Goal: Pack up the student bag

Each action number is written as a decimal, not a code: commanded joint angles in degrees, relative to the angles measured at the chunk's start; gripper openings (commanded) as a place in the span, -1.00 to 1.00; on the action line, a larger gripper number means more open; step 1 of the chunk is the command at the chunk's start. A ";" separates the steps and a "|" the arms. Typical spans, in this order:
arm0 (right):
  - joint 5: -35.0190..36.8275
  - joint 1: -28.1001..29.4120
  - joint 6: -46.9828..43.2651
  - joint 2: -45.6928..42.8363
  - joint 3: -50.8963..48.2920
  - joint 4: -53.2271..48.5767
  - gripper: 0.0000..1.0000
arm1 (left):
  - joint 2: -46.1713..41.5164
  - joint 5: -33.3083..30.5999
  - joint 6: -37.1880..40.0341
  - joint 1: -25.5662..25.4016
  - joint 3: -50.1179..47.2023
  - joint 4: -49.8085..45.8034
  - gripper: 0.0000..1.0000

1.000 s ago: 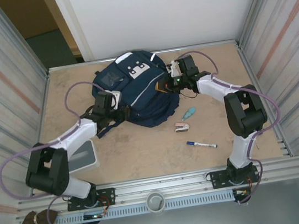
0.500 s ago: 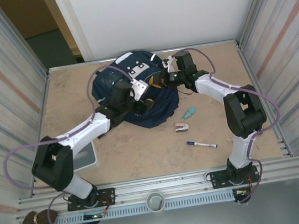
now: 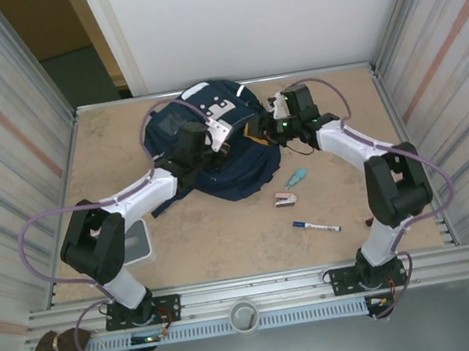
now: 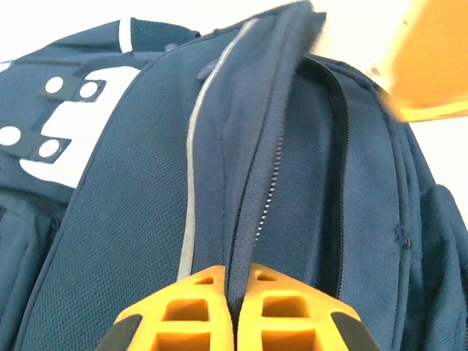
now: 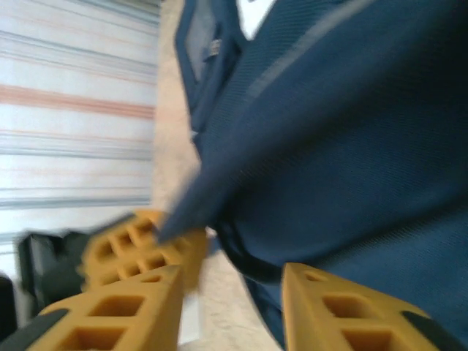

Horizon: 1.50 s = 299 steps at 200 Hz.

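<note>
From above, the student bag (image 3: 214, 156) lay far-centre on the table (image 3: 226, 238). At the left wrist, the left gripper (image 4: 234, 300) pinched a fabric fold beside the bag's zipper (image 4: 340, 146), contents hidden. At the right wrist, the right gripper (image 5: 232, 281) stood with fingers apart beside the bag.

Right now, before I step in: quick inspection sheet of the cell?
Surface: tan table, no spills seen.
Job's things: navy backpack lying at the back middle of the table.
Clutter: marker, pink-and-white item and teal item right of the backpack; grey box near the left arm.
Grippers: left gripper shut on a backpack fold beside the zipper; right gripper open at the backpack's right edge, view blurred.
Cables: purple cables loop off both arms; one arcs over the backpack.
Surroundings: ribbed metal walls on both sides, white wall behind.
</note>
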 commanded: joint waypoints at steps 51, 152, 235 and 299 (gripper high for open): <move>32.08 6.47 -19.99 -19.55 -17.31 -27.92 0.73 | -6.32 8.47 -7.07 3.40 -3.06 3.30 -1.00; 24.35 13.40 -26.15 -4.46 -15.93 -18.95 0.99 | -6.59 9.84 -7.64 3.57 -2.88 4.05 -1.00; 32.69 22.40 -24.66 -3.91 -16.42 -22.40 0.47 | -6.41 11.03 -8.17 3.75 -2.62 3.98 -1.00; 34.94 22.81 -25.58 -1.30 -16.16 -16.98 -0.15 | -7.10 11.05 -8.16 3.83 -1.51 2.17 -1.00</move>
